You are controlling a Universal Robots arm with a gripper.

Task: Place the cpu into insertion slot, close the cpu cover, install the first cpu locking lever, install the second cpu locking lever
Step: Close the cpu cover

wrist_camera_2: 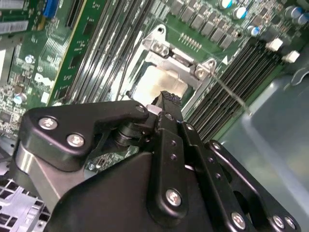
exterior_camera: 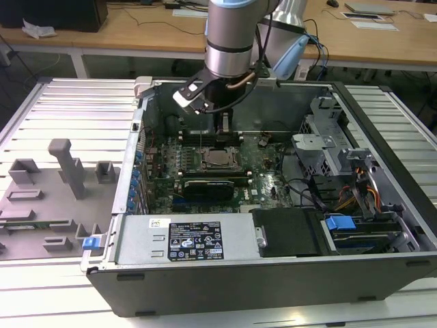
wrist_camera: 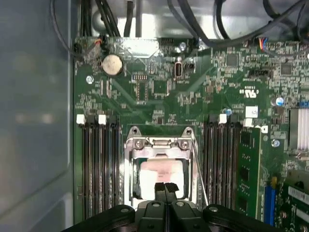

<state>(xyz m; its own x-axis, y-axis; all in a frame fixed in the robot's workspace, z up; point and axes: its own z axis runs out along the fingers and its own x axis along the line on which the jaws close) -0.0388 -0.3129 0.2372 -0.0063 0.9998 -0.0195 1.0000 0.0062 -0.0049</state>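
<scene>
The cpu [wrist_camera: 161, 170] lies in the insertion slot [exterior_camera: 220, 158] on the green motherboard; its pale top shows through the window of the cpu cover [wrist_camera: 161, 143], which appears to lie flat on it. My gripper [wrist_camera: 165, 187] hangs just above the slot's edge. Its two black fingertips are pressed together, shut, with nothing between them. In the second wrist view the gripper [wrist_camera_2: 166, 99] hides part of the cpu [wrist_camera_2: 161, 82]. A thin metal locking lever [wrist_camera: 199, 166] slants away along one side of the slot. In the exterior view the gripper [exterior_camera: 223, 131] reaches down into the open case.
Black memory slots [wrist_camera: 99, 164] flank the socket on both sides. A long black expansion card [exterior_camera: 215, 184] lies in front of it. The power supply [exterior_camera: 184, 239], drive cage [exterior_camera: 321, 150] and cables crowd the case. A grey fixture plate [exterior_camera: 48, 198] sits on the exterior view's left.
</scene>
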